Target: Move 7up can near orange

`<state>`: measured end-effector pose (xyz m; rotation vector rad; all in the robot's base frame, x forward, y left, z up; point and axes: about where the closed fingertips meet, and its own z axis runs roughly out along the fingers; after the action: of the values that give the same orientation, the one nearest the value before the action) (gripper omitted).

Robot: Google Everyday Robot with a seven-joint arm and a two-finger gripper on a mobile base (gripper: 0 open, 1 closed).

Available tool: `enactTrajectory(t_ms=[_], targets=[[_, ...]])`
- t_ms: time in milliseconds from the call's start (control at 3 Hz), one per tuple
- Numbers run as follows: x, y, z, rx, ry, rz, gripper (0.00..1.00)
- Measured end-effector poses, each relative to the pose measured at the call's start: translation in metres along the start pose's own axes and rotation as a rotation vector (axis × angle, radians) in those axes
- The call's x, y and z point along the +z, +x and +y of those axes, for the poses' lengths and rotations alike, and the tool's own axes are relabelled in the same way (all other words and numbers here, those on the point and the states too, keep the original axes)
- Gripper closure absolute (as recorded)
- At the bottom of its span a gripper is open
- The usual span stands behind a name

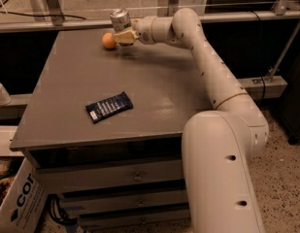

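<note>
Silvery 7up can (120, 18) in pincer (122, 34) beside orange (108, 41).

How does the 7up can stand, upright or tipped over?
Nearly upright, slightly leaning: the 7up can has its silver top upward, held by the claw beside the orange.

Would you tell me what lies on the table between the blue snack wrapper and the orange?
Nothing: in the camera view only bare table separates wrapper and orange. The gripper, holding the can, sits beside the orange.
</note>
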<state>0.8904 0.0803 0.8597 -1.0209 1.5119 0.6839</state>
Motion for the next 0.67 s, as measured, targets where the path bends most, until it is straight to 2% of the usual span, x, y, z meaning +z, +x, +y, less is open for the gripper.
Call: enactTrajectory(t_ms=[333,667], targets=[[0.0015,0.0066,0.0011,0.0,-0.004,0.016,1.0],[0.0004,0.0152,-0.0004,0.001,-0.001,0.04,0.82]])
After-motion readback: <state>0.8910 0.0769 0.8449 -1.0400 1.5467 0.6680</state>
